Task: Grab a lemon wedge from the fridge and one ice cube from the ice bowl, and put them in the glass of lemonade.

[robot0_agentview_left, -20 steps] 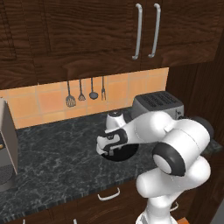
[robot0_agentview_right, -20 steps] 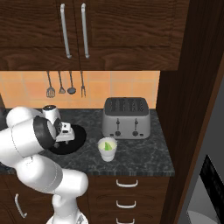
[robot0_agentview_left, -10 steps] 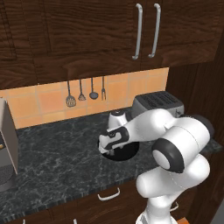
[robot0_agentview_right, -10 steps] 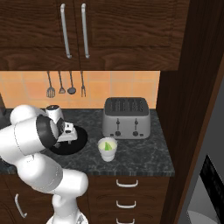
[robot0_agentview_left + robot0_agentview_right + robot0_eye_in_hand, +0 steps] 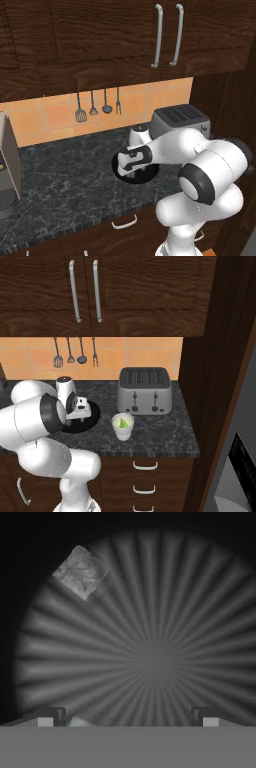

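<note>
The black ice bowl (image 5: 144, 176) (image 5: 89, 418) sits on the dark counter, left of the toaster. My gripper (image 5: 131, 169) (image 5: 80, 409) (image 5: 128, 718) points down into it, jaws wide open and holding nothing. In the hand view the ribbed bowl floor (image 5: 160, 657) lies below, with one ice cube (image 5: 81, 572) at the upper left and a pale piece (image 5: 81, 721) beside the left fingertip. The glass of lemonade (image 5: 123, 427) stands right of the bowl, with the lemon wedge (image 5: 120, 421) resting in it. The fridge shows at the right edge of the right base view.
A silver toaster (image 5: 181, 120) (image 5: 144, 390) stands behind the glass. Utensils (image 5: 93, 105) hang on the orange tile wall. A grey machine (image 5: 6, 165) stands at the counter's left end. Dark upper cabinets (image 5: 85, 291) hang overhead, and a tall wood panel (image 5: 220, 381) closes the right side.
The hand has moved very slightly to the right over the bowl. Nothing else has moved.
</note>
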You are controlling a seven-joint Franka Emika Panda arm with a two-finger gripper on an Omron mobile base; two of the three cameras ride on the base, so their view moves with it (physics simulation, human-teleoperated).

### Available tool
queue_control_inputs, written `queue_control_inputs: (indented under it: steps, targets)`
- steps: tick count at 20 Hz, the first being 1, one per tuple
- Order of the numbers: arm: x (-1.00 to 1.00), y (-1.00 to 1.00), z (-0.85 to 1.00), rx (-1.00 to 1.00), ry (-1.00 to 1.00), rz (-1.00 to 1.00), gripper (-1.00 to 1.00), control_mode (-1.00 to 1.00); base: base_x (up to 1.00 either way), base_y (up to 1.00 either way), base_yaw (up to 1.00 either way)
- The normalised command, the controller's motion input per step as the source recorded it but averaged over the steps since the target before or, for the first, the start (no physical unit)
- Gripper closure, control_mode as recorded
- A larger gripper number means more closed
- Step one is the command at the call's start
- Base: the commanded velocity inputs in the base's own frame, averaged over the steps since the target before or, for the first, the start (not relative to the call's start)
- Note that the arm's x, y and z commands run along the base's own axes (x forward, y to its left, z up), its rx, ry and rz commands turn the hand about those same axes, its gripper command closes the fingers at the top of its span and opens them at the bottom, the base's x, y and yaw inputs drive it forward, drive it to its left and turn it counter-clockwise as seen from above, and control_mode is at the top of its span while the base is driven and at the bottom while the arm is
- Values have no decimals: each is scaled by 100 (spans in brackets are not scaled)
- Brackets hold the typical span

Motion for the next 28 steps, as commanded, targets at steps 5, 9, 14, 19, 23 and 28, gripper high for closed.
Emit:
queue_control_inputs:
  steps: [5, 9, 14, 19, 23, 28]
  targets:
    - [-6, 0, 0, 1, -1, 5, -100, -100, 0, 0, 0]
    - [-3, -3, -3, 1, -2, 2, -100, -100, 0, 0, 0]
    - [-1, 0, -3, 0, -1, 0, -100, -100, 0, 0, 0]
    - [0, 0, -2, 0, -4, 0, -100, -100, 0, 0, 0]
    - [-4, 0, 0, 0, -5, 0, -100, -100, 0, 0, 0]
    - [-20, 0, 0, 0, -2, 0, -100, -100, 0, 0, 0]
